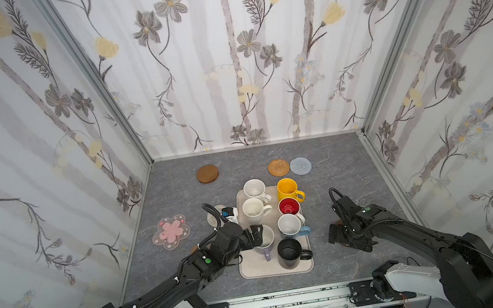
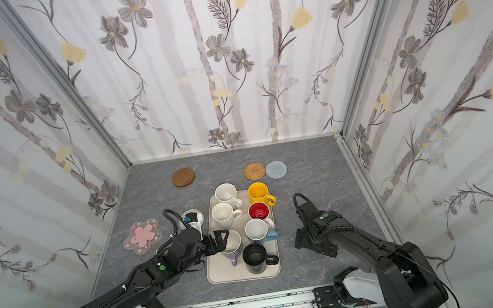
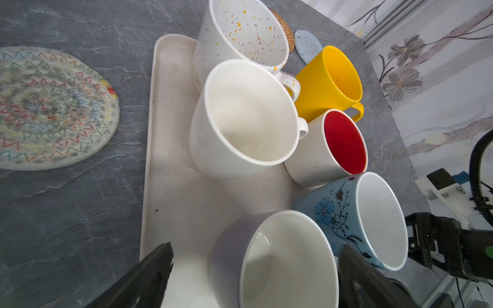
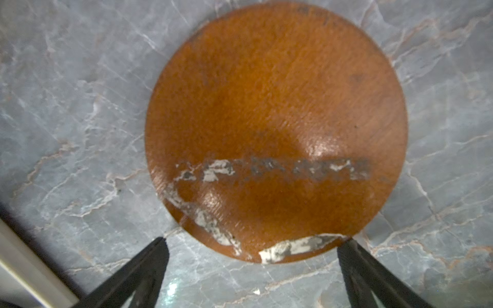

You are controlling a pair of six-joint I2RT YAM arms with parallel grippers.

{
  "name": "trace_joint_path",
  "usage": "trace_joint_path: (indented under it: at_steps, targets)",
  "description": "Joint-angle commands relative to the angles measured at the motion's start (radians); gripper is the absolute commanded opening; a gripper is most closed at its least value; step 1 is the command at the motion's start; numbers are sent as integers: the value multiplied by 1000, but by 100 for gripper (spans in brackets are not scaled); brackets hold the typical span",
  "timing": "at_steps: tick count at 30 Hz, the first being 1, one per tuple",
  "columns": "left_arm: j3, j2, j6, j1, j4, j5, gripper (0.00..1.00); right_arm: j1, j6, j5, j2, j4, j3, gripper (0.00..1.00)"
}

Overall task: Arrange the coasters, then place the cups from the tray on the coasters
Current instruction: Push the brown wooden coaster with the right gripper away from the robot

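In a top view the left tool (image 1: pixel 256 235) hangs spread about the lavender mug (image 1: pixel 268 241) on the beige tray (image 1: pixel 253 268), while the right arm (image 1: pixel 415 232) hides what lies under it. The right wrist view alone shows it: the right tool (image 4: pixel 255 240), spread, over a glossy amber disc (image 4: pixel 274 120) on the surface (image 4: pixel 66 106), tips perhaps touching its rim in the blur.

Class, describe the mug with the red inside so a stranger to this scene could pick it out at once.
A beige tray crowded with mugs sits on the grey table. In its right-hand column, look between the yellow mug and the blue flowered mug. That red-lined mug is white outside, the only one red inside.
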State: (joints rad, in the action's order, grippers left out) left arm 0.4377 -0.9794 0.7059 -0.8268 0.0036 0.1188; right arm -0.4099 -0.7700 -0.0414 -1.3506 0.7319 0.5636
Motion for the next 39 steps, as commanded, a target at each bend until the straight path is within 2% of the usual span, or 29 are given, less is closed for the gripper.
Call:
trace_joint_path:
  at_steps: [1, 14, 22, 36, 39]
  targets:
    - [13, -5, 6, 4, 15, 2, 100, 10, 16, -28, -28, -42, 23, 100]
    - [11, -13, 4, 15, 15, 5, 100, 32, 50, -74, -169, -71, 118, 100]
    - [14, -27, 7, 26, 16, 15, 100, 89, 119, -86, -269, -90, 182, 99]
    - [31, -45, 10, 40, 15, 33, 100, 168, 220, -90, -478, -87, 448, 98]
    - [32, -39, 9, 43, 14, 28, 100, 171, 247, -120, -501, -57, 491, 99]
